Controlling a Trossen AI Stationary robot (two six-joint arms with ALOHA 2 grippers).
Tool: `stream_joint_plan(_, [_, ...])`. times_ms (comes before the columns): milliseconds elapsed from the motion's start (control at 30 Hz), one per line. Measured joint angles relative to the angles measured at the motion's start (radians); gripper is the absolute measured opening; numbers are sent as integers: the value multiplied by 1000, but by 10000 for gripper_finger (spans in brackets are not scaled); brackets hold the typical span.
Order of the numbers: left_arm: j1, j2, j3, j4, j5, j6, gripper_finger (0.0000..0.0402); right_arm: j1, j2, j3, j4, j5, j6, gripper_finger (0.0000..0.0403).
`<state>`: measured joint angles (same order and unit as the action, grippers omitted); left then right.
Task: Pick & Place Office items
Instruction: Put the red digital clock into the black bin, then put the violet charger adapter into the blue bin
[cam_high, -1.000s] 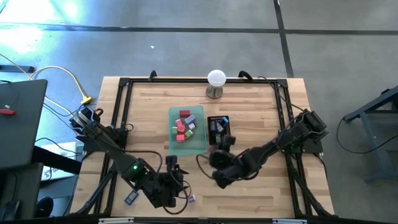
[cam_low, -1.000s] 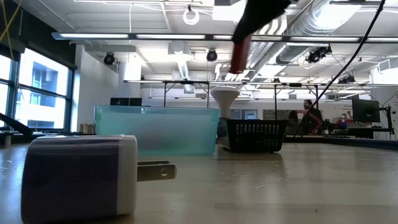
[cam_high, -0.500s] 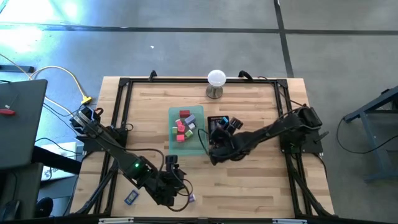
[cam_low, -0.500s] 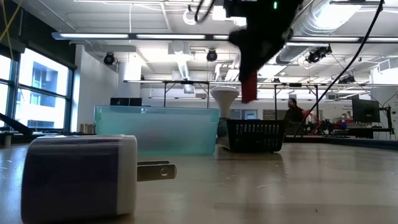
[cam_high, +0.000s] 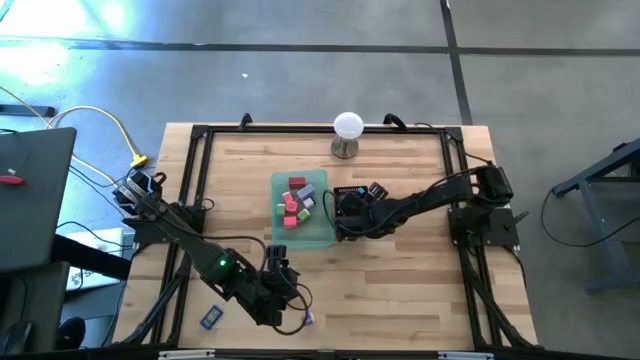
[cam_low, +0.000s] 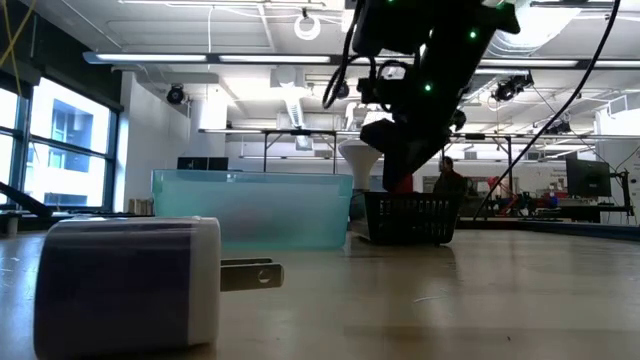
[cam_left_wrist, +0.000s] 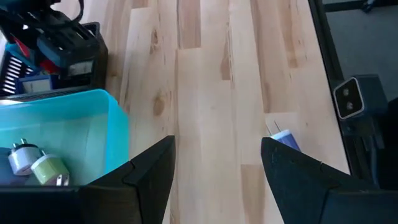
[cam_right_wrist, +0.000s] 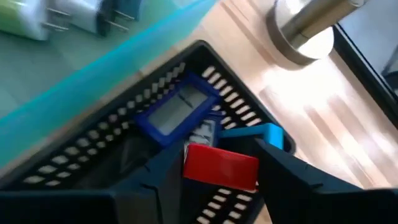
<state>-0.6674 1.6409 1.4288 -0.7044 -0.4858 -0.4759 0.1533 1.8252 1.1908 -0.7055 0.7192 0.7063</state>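
The right gripper (cam_right_wrist: 217, 171) held a red block (cam_right_wrist: 221, 165) in its jaws over the black mesh tray (cam_right_wrist: 112, 146); release was due next. The left gripper (cam_left_wrist: 216, 163), jaws apart and empty, waited.

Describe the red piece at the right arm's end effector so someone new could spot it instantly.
Start at the black mesh tray, right of the translucent green tray mid-table. The right end effector hangs over the mesh tray with a flat red rectangular block between its fingers. It is the only red piece there; the items below it in the tray are blue.
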Motion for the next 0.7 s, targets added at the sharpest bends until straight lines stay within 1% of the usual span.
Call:
stream_joint_plan(300, [-1, 0, 0, 1, -1, -3, 230, -23, 0, -31, 57, 9, 21, 192])
stream_joint_plan(367, [0, 0, 0, 1, -1, -3, 230, -16, 0, -31, 58, 24, 19, 197])
stream_joint_plan(500, [0, 0, 0, 1, -1, -10, 230, 10, 0, -31, 59, 111, 26, 205])
stream_joint_plan(700, [0, 1, 0, 1, -1, -10, 230, 51, -21, -31, 72, 128, -27, 209])
